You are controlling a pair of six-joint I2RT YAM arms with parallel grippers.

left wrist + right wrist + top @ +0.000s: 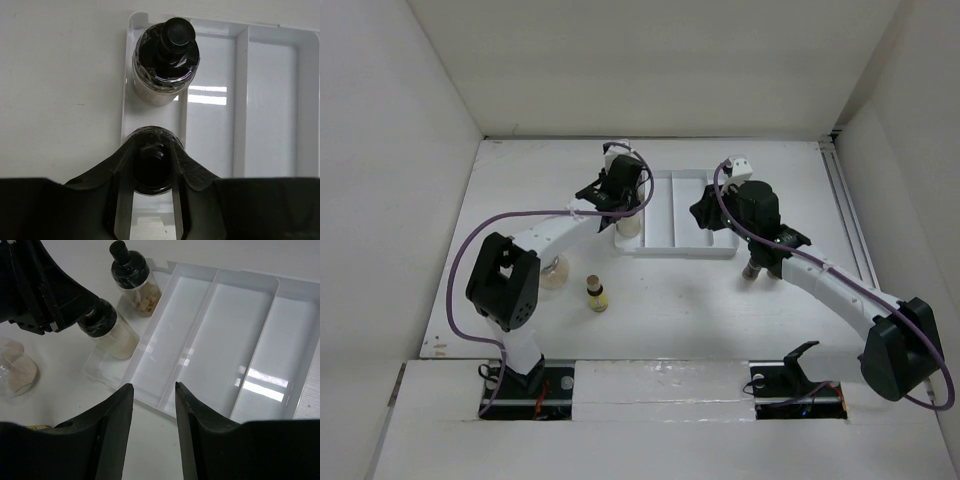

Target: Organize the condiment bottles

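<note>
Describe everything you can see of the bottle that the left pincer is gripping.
A small clear bottle with a black cap and pale, powdery-looking contents. It stands upright in the left compartment of the white tray, near the end closer to the robot. A similar black-capped bottle stands further along the same compartment, apart from it. The left pincer is shut around its cap.

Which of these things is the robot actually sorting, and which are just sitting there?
Sorting: gripped black-capped bottle, other black-capped bottle, yellowish bottle, clear glass jar, brown bottle.
Just there: white tray, purple cables.
</note>
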